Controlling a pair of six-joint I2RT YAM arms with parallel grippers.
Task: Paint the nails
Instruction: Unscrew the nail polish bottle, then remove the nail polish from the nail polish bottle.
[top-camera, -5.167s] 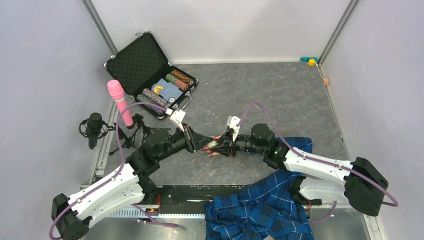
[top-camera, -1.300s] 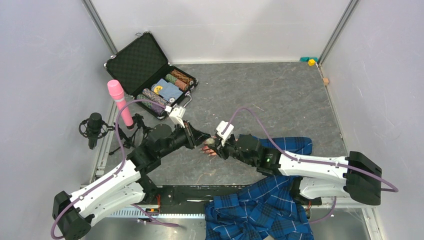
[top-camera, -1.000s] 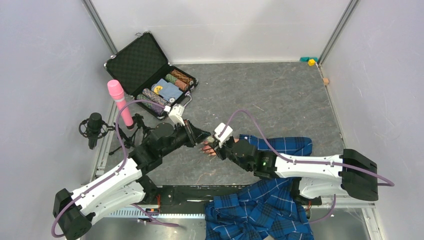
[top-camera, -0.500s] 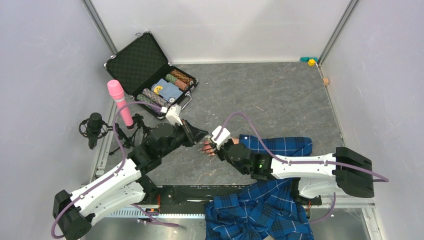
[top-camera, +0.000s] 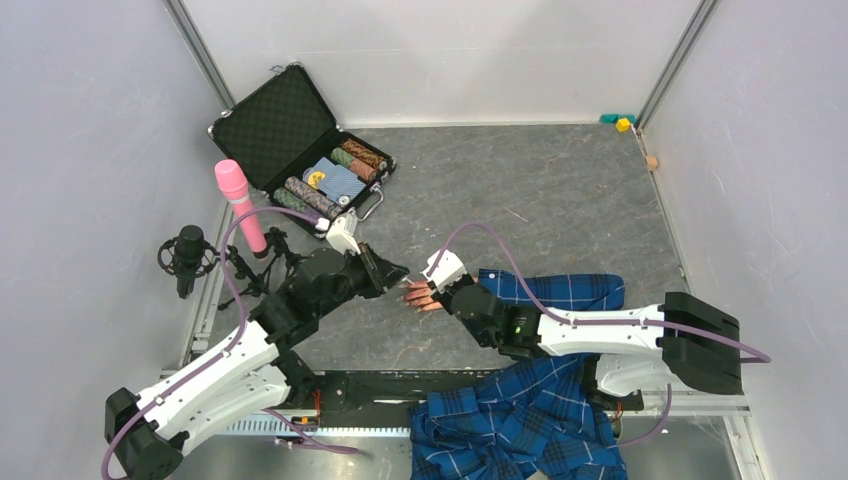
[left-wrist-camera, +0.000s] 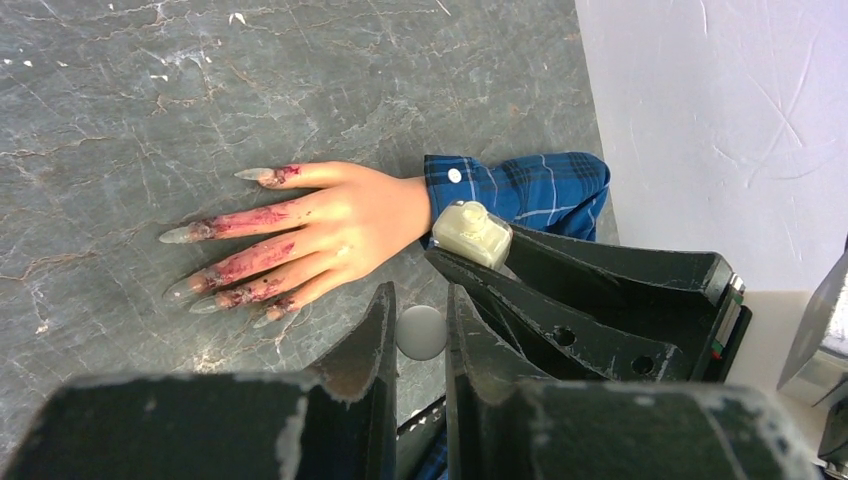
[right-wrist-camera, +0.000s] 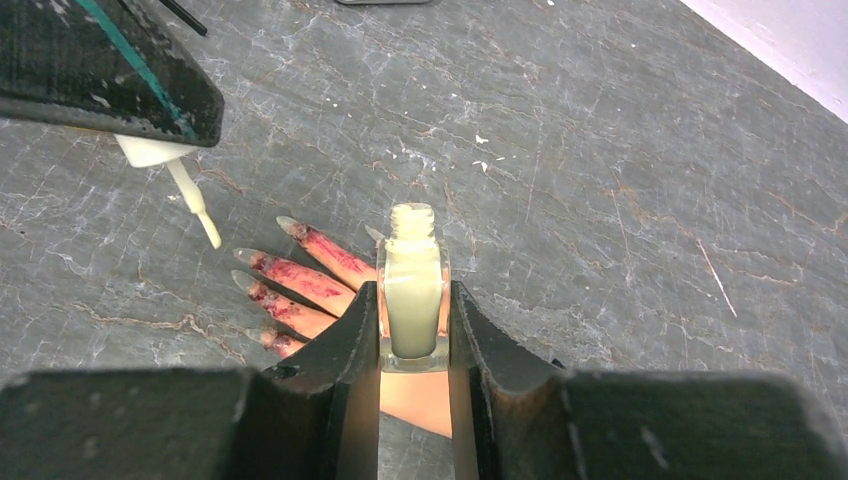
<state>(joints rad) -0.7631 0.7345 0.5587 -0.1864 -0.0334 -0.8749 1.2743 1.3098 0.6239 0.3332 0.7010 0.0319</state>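
Observation:
The flesh-coloured mannequin hand (top-camera: 420, 296) with a blue plaid sleeve (top-camera: 560, 290) lies flat on the grey table, fingers pointing left. Its long pointed nails (left-wrist-camera: 182, 235) look clear, and the fingers (right-wrist-camera: 300, 276) carry red smears. My right gripper (right-wrist-camera: 412, 300) is shut on a small clear uncapped bottle (right-wrist-camera: 412, 285) of pale polish, held over the back of the hand (left-wrist-camera: 345, 215). My left gripper (left-wrist-camera: 420, 300) is shut on the white cap (left-wrist-camera: 421, 332). The cap's brush (right-wrist-camera: 196, 204) hangs just left of the fingertips, above the table.
An open black case (top-camera: 268, 125) with poker chips stands at the back left. A pink microphone (top-camera: 238, 205) and a black microphone (top-camera: 188, 250) stand at the left edge. Plaid cloth (top-camera: 520, 420) is heaped at the near edge. Small coloured blocks (top-camera: 622, 122) lie far right.
The two grippers were joined at the bottle; now they are apart. My left gripper drew back left with the cap and brush. My right gripper shifted back with the bottle, over the hand.

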